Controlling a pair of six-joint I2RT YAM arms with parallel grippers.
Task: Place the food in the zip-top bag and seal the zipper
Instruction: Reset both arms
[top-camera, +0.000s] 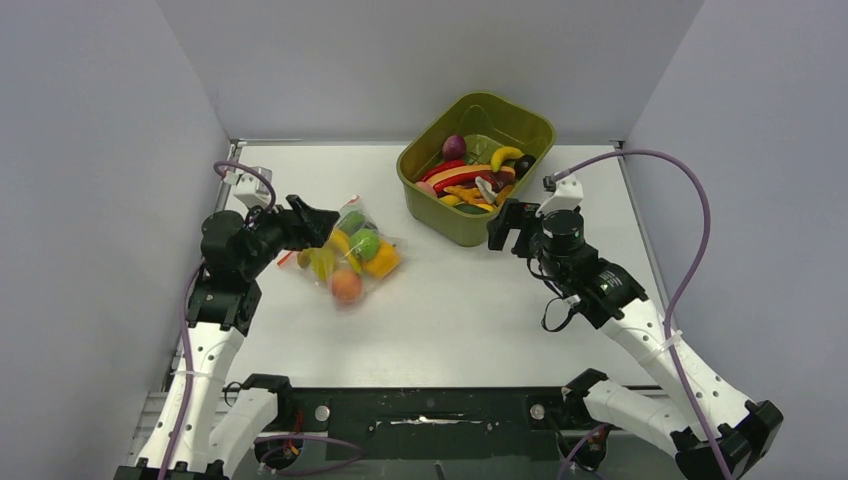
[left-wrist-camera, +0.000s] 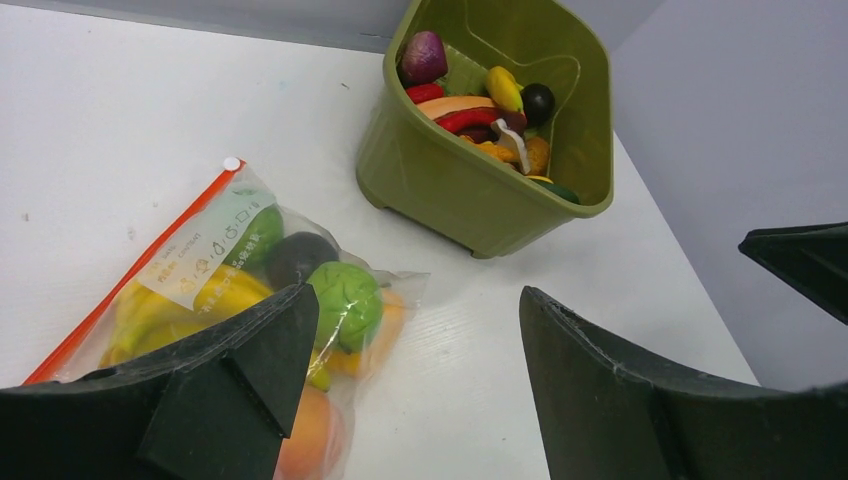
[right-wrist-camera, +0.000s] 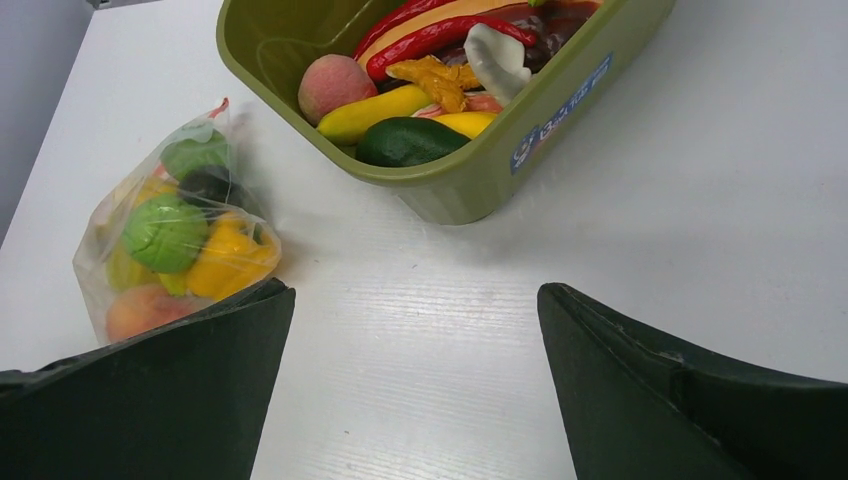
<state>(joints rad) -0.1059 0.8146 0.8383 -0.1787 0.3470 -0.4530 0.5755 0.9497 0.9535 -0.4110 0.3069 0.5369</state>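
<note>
left fingers (top-camera: 312, 222): apart, nothing between them, poised at the left end of the zip-top bag (left-wrist-camera: 250, 270); whether they touch it cannot be told
right fingers (top-camera: 508, 228): apart, holding nothing, just beside the olive-green tub (top-camera: 440, 205), well apart from the bag
zip-top bag: lying on the white worktop (top-camera: 450, 310), left of the tub
zipper (left-wrist-camera: 130, 270): straight along the bag's edge, white slider (left-wrist-camera: 232, 163) at its far end
food in bag: green cabbage (left-wrist-camera: 345, 300), bananas (left-wrist-camera: 150, 310), orange pepper (right-wrist-camera: 230, 260), peach (right-wrist-camera: 140, 310)
tub: filled with toy food
</note>
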